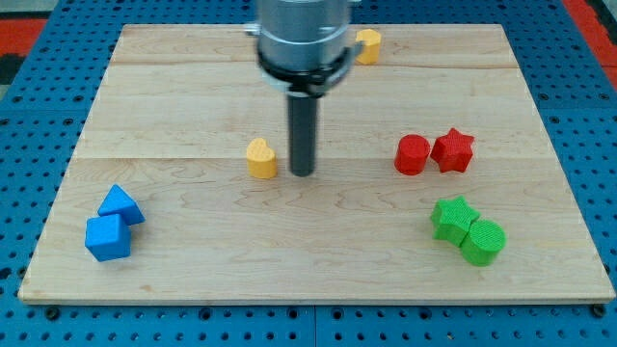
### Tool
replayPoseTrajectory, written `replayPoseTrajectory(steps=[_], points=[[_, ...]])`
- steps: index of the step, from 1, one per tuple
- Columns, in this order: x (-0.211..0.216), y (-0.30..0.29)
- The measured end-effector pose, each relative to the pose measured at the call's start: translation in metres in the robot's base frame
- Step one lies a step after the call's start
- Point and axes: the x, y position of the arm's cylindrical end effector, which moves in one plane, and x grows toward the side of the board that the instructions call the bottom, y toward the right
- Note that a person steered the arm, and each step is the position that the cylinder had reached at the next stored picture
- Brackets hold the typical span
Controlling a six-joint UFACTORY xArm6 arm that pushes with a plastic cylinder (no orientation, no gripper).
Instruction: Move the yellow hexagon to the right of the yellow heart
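Wooden board (193, 96) on blue pegboard: my tip (303, 173) stands just right of the yellow heart (260, 158); the yellow hexagon (368, 44) sits well apart near the view's top. No gripper exists to judge.

yellow heart (260, 158): yellow, orange-tinted in shade
yellow hexagon (368, 44): same yellow, orange-tinted sides
red cylinder (413, 154): plain red
red star (453, 150): plain red
green star (453, 217): bright green
green cylinder (483, 241): bright green, faint ridged lines on top
blue blocks (114, 224): two, plain blue, shapes unclear
table (193, 96): pale wood grain, plank seams running left-right
surround (39, 39): blue pegboard, dark hole grid; red patch at the view's top right
rod (303, 130): dark grey-black
my tip (303, 173): dark
arm housing (301, 29): silver-grey, black collar
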Motion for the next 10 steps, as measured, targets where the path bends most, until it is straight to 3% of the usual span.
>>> replayPoseTrajectory(steps=[1, 3, 4, 5, 6, 7, 9, 10], points=[[-0.006, -0.068], [-0.075, -0.156], [-0.11, -0.134], [-0.115, -0.014], [-0.158, 0.116], [-0.21, 0.179], [-0.236, 0.136], [-0.218, 0.075]])
